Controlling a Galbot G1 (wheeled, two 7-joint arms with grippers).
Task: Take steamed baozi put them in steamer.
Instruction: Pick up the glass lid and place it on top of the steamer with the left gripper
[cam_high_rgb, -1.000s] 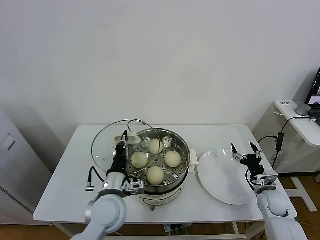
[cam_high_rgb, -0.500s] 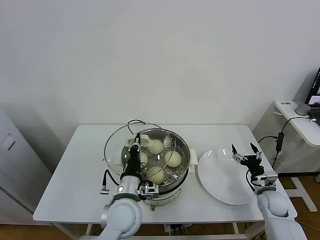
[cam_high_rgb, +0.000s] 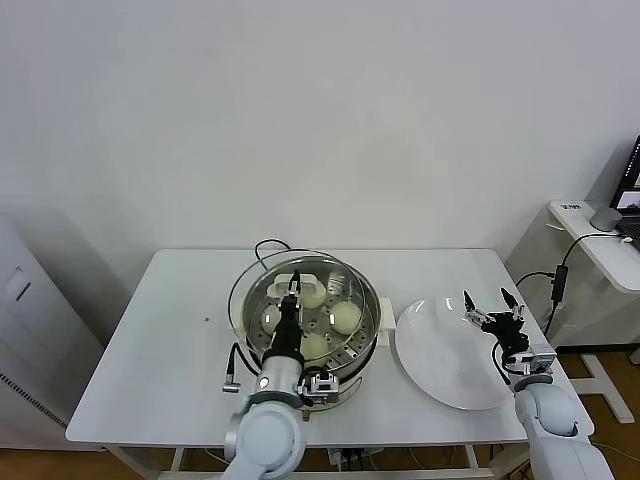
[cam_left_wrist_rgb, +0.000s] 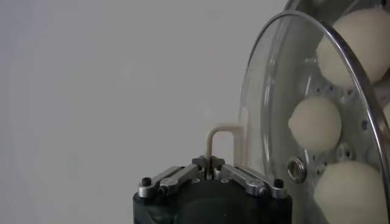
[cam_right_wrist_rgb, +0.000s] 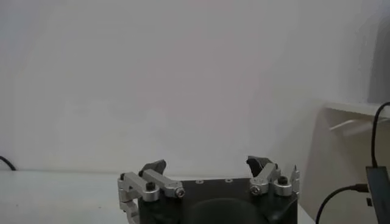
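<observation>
Several cream-white steamed baozi (cam_high_rgb: 345, 317) lie on the perforated tray inside the shiny steamer (cam_high_rgb: 368, 300) at the table's middle. My left gripper (cam_high_rgb: 291, 303) is shut on the cream handle (cam_left_wrist_rgb: 220, 135) of the glass lid (cam_high_rgb: 255, 280), holding the lid tilted over the steamer. Through the glass of the lid (cam_left_wrist_rgb: 274, 115), the left wrist view shows the baozi (cam_left_wrist_rgb: 314, 123). My right gripper (cam_high_rgb: 492, 306) hangs open and empty over the white plate (cam_high_rgb: 440, 370); in the right wrist view that gripper (cam_right_wrist_rgb: 207, 165) faces the bare wall.
The white plate lies right of the steamer, near the table's front right edge. A black cord (cam_high_rgb: 268, 243) loops behind the steamer. A side desk (cam_high_rgb: 600, 240) with cables stands beyond the table's right end.
My left gripper has carried the glass lid rightward, from beside the steamer's left rim to over the steamer. The right arm has not moved.
</observation>
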